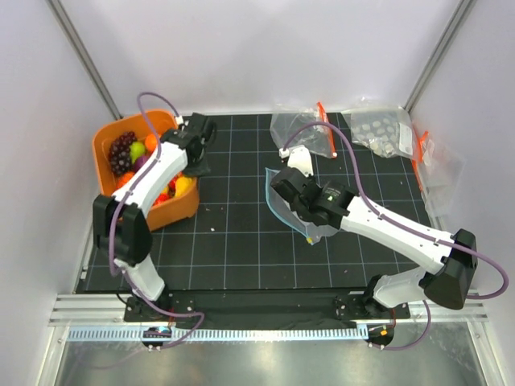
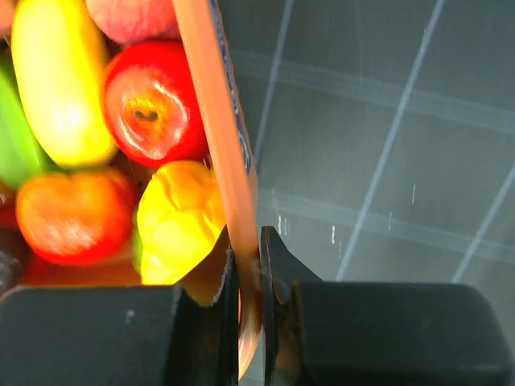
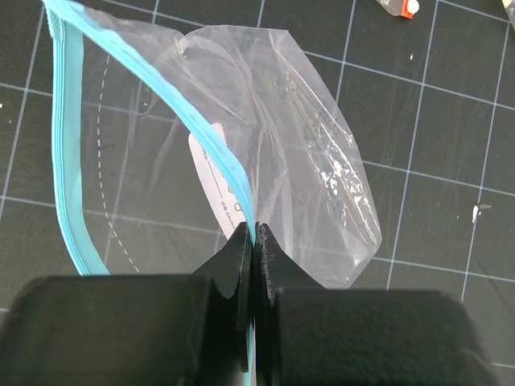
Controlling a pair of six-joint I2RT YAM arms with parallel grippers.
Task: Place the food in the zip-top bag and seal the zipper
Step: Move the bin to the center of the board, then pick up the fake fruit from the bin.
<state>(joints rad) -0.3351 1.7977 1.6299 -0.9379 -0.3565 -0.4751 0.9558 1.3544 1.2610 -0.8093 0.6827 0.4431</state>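
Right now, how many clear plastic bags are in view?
4: the teal-zipper bag pinched in the right gripper mid-table; an orange-strip bag behind it; a dotted bag back right. Another is by the right wall.

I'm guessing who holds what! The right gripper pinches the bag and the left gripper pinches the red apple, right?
Not quite. The left gripper pinches the basket wall, not the apple; the left wrist view shows it. The right gripper does pinch the bag.

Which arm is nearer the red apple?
Left. The left end effector clamps the basket wall beside the red apple; the right end effector pinches the zip-top bag, far away.
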